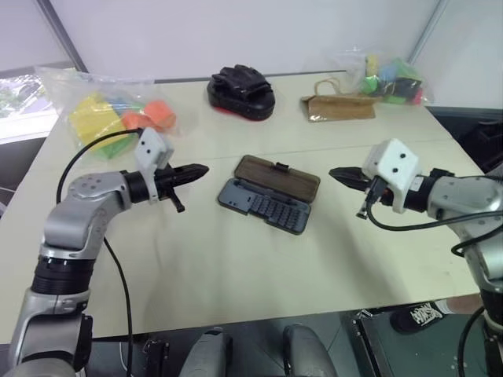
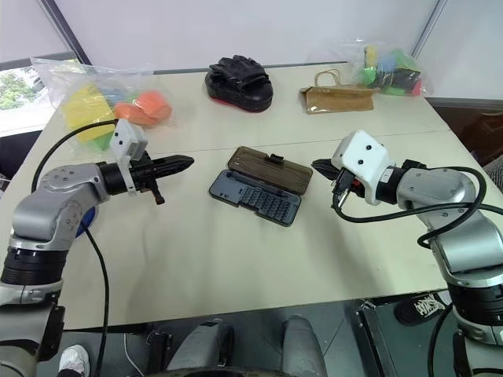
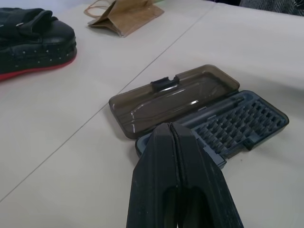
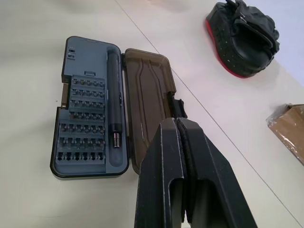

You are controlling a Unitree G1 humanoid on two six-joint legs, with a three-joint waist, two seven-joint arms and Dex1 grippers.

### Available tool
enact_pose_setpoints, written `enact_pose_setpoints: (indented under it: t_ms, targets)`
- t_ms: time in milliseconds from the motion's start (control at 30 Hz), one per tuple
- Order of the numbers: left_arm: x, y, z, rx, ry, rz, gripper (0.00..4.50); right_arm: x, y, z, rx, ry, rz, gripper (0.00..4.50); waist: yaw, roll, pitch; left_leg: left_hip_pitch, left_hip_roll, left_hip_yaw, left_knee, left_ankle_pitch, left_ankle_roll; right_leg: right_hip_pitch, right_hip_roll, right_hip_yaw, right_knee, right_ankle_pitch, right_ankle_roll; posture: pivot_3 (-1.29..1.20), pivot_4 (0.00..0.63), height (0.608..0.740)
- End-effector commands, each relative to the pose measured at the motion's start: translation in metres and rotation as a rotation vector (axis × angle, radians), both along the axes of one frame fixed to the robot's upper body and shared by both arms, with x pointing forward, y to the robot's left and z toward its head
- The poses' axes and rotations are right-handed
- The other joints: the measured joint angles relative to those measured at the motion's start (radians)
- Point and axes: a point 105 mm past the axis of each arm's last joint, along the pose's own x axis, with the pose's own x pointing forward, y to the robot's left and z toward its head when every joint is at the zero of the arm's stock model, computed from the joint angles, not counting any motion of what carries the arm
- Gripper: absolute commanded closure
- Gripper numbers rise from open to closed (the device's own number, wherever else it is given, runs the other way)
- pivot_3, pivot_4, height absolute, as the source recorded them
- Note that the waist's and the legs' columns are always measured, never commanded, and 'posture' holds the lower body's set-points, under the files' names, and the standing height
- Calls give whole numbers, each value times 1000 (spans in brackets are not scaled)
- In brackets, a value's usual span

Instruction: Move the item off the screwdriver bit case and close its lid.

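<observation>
- We see the case [image 1: 266, 204] open, lid [image 1: 280, 177] flat; no readable writing on it.
- Left gripper [image 1: 202, 170] and right gripper [image 1: 335, 173]: both pressed together, empty.

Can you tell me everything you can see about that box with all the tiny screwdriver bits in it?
The screwdriver bit case is a flat, dark grey-blue plastic rectangle lying open on the table, between the two grippers, neither touching it. Its tray holds rows of small bits and a long dark driver handle beside the hinge. The lid, smoky-brown see-through plastic with a black latch tab, lies folded flat on the table on the far side. Nothing rests on it.
</observation>
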Motion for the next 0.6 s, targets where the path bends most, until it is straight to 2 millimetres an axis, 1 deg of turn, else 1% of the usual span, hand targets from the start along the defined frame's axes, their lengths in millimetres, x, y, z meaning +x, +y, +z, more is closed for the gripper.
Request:
enact_pose_setpoints:
  t_ms: [33, 467, 533, 600]
  targets:
    - [0, -4, 10, -14, -34, -20, 4500, -2, 2, 10, -27, -58, 9, 4461, 0, 0, 0, 0, 0, 0, 0, 0, 0, 0, 0, 0, 0, 0, 0, 0, 150, 740]
    - [1, -7, 8, -30, -22, -19, 4500, -2, 1, 9, -18, -58, -9, 4461, 0, 0, 0, 0, 0, 0, 0, 0, 0, 0, 0, 0, 0, 0, 0, 0, 150, 740]
    - [1, -7, 8, -31, -22, -18, 4500, 2, -1, 10, 16, -58, -43, 4461, 0, 0, 0, 0, 0, 0, 0, 0, 0, -1, 0, 0, 0, 0, 0, 0, 150, 740]
    - [0, -8, 8, -32, -21, -19, 4500, 7, -3, 10, 56, -48, -85, 3919, 0, 0, 0, 0, 0, 0, 0, 0, 0, 0, 0, 0, 0, 0, 0, 0, 150, 740]
